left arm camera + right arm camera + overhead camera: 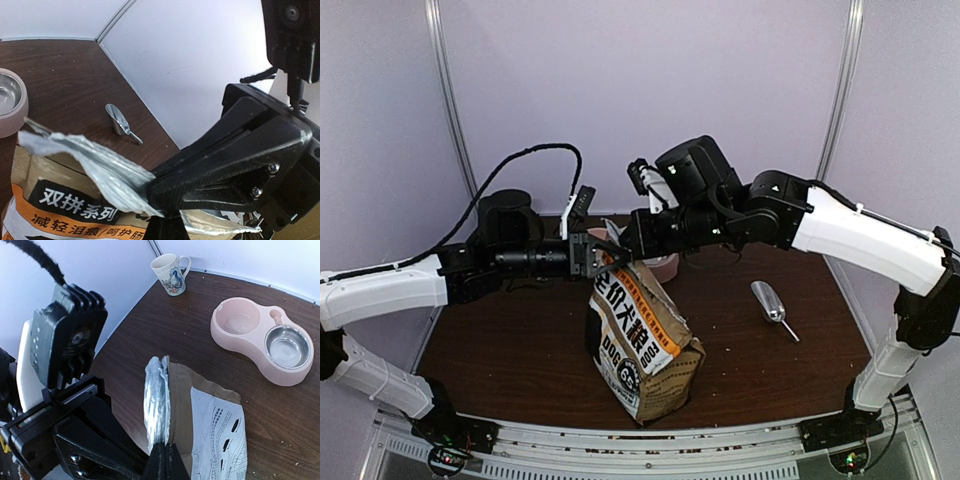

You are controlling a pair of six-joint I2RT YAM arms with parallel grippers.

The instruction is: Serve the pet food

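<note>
Surface: dark brown wooden table (pixel 520 360) with pale walls behind it; both arms reach in over its middle
Pet food: no pellets can be made out, so its long axis and heading cannot be told; only tiny specks (pixel 296 464) lie on the wood beyond the right gripper, too small to name
Bag: tan paper bag (pixel 640 345) with a white label stands on its base below both grippers; its long axis leans, base toward the near edge, top up and away toward the fingers; the foil-lined lips of the mouth lie pressed together and crumpled
Left gripper (pixel 588 257): jaws narrow, clamped on the foil lip from the bag's left; its fingers (pixel 200 175) bite the crumpled foil
Right gripper (pixel 630 235): jaws narrow, pinching the same top edge just beside the left one; its fingertips (pixel 161 462) meet on the foil seam
Bowl: pink double bowl (pixel 240 342) lies on the table beyond the right gripper, apart from the bag; one well is pink, the other holds a steel insert
Scoop: metal scoop (pixel 770 303) lies flat, well apart from the bag, on the right gripper's outer side
Mug: printed mug (pixel 170 274) stands upright near the wall, farthest from the right gripper
</note>
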